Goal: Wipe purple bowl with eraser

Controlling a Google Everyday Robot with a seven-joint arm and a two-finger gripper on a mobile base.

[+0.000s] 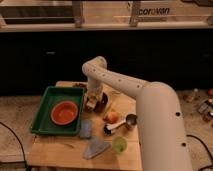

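Dark cabinet fronts and a pale shelf with printed lettering fill the background, with speckled floor around a wooden counter (50, 155) seen from above. From the single camera view, the white arm sweeps in from 5 o'clock, bends at its elbow near the middle of the picture, and drops down so that the gripper (91, 102) sits at the left rim of the purple bowl (101, 103), which stands near the centre of the counter. Whether the fingers are spread or pressed together cannot be told, and the eraser cannot be made out. At 9 o'clock from the purple bowl lies a green tray (44, 110) holding an orange bowl (64, 113). Just beside the tray's right edge, at about 7 o'clock from the purple bowl, lies a blue-grey pad (85, 128). A grey wedge-shaped piece (96, 147) rests toward 6 o'clock near the front edge of the counter, with a small green cup (119, 145) just to its right. An orange fruit (113, 117) sits at 5 o'clock from the purple bowl, and a small steel cup (131, 119) stands just beyond it against the arm.
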